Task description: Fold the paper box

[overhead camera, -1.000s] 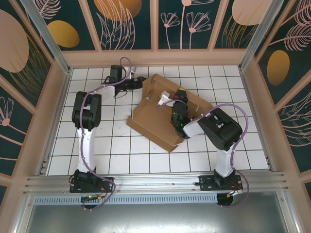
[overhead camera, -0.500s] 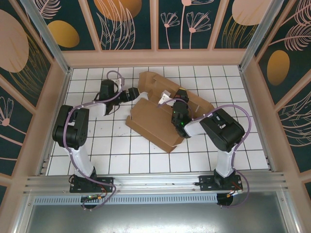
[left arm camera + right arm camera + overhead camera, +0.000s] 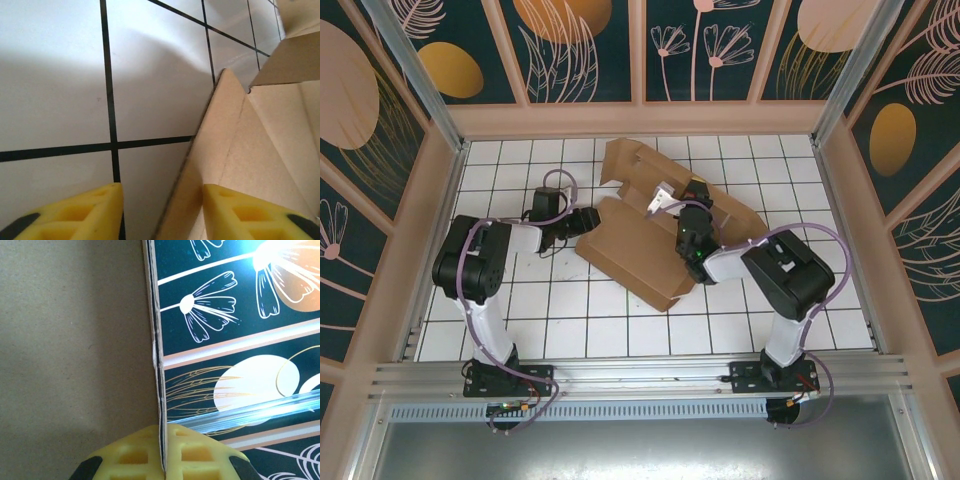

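Observation:
The paper box [image 3: 640, 245] is a brown cardboard sheet, partly folded, lying aslant mid-table with flaps raised at the back. My left gripper [image 3: 587, 222] lies low at the box's left corner. In the left wrist view its yellow fingers [image 3: 75, 215] stand apart around a raised cardboard edge [image 3: 215, 135], which sits close to the right-hand finger, and the left gripper [image 3: 162, 212] is open. My right gripper [image 3: 693, 196] is above the box's middle, shut on the top edge of an upright cardboard wall [image 3: 75, 340]. The right gripper [image 3: 162, 462] pinches that thin edge.
White tiles with black grid lines [image 3: 520, 300] cover the table, with free room left of and in front of the box. Wooden frames and patterned panels [image 3: 585, 50] wall it in. A metal rail [image 3: 640, 375] runs along the near edge.
My left arm swung from the back-left flap down to the box's left corner, and its jaws narrowed. That back flap now leans further back. The right gripper kept its hold.

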Robot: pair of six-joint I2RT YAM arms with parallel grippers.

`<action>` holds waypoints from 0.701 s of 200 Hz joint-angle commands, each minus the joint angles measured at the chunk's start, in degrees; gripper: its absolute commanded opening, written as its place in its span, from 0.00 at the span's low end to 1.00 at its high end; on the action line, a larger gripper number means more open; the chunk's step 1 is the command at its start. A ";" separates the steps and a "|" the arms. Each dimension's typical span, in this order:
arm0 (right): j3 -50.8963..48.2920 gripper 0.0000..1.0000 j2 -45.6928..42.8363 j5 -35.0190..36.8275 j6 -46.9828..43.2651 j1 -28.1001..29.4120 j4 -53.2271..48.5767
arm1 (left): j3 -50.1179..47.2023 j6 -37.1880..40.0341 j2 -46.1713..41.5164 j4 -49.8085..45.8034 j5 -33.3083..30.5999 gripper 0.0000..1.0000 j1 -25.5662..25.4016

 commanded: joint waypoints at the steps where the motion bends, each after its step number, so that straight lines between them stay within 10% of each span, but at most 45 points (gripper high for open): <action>1: -1.55 0.00 -3.66 -1.11 2.19 0.02 4.22 | 0.64 -0.68 1.99 -0.44 -0.75 0.38 -0.03; 87: -4.49 0.00 -6.59 -3.27 2.27 0.37 6.16 | 2.53 -7.63 7.55 1.99 6.33 0.05 -0.03; 118: -4.44 0.00 -5.55 -2.91 2.36 0.28 6.20 | 3.57 -5.45 6.55 -1.64 4.17 0.48 0.03; 140: -4.45 0.00 -4.82 -2.48 2.49 0.15 6.36 | 4.31 -3.92 5.42 -4.25 1.57 0.59 -0.02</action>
